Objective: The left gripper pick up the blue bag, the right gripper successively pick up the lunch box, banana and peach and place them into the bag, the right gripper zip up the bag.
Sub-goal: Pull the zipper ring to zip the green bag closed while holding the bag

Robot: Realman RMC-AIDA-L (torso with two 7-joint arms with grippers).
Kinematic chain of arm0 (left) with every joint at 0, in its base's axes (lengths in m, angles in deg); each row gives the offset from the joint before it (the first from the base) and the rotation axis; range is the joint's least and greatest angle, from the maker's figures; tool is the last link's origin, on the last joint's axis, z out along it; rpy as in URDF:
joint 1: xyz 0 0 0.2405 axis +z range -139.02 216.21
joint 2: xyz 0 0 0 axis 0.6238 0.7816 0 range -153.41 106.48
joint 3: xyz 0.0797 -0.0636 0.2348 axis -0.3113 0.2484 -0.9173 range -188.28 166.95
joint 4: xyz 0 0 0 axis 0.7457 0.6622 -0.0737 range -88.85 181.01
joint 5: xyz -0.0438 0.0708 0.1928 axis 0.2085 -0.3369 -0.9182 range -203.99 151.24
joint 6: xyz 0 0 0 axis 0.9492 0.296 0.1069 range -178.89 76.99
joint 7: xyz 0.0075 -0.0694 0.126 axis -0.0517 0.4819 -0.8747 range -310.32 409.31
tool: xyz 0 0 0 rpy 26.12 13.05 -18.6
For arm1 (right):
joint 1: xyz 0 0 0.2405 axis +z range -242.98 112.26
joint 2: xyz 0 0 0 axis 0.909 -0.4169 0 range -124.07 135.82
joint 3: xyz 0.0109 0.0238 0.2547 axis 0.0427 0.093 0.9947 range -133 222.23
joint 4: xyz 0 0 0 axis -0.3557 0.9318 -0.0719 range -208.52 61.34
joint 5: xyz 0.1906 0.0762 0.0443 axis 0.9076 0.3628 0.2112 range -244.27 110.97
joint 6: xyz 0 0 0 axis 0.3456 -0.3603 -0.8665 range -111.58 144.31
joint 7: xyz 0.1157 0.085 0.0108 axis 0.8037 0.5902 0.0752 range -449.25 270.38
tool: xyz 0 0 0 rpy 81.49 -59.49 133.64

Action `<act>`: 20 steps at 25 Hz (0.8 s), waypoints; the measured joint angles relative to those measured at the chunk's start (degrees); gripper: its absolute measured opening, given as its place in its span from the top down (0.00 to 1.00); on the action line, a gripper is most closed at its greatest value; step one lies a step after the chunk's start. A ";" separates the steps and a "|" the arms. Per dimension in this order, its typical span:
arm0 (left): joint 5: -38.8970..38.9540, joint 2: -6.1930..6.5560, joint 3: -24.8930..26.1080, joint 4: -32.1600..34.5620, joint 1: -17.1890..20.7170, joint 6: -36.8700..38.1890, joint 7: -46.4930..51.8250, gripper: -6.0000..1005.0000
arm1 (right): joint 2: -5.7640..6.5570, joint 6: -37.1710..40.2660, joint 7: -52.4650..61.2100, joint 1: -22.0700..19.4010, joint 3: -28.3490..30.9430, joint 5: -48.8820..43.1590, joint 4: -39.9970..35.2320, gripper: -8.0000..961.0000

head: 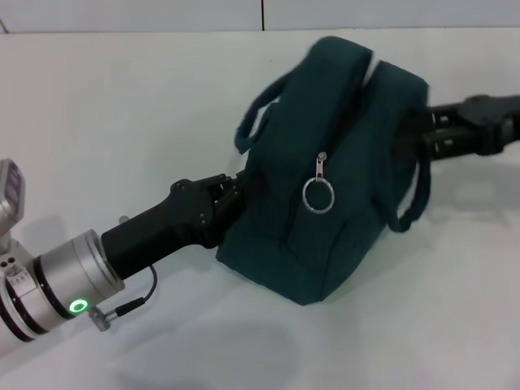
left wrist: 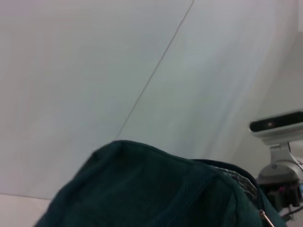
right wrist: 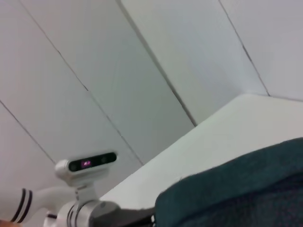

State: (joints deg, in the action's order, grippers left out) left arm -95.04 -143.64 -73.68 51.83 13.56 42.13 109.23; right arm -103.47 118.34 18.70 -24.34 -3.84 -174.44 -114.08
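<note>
The left gripper (head: pixel 231 195) presses into the near end of the bag (head: pixel 325 175); its fingers are buried in the fabric, so I cannot tell whether they grip. The right gripper (head: pixel 422 134) meets the bag's far end, its fingers hidden too. The bag sits tilted on the white table (head: pixel 122 106), propped between both arms, the ring pull (head: pixel 318 193) hanging on its side. Lunch box, banana and peach are out of sight, and the zip looks well open above its pull, with a pale sliver at the top. This seems the zipping stage; next, the right gripper likely needs to close that gap. No readable writing shows.
</note>
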 joint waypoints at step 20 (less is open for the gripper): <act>3.07 -0.30 0.33 -2.33 -0.28 0.09 -2.01 0.95 | -1.72 -2.38 -1.62 -0.67 0.07 1.42 -0.02 0.23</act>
State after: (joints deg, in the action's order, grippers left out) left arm -91.97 -143.94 -73.35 49.50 13.29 42.21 107.21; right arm -105.18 115.96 17.08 -25.01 -3.78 -173.01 -114.10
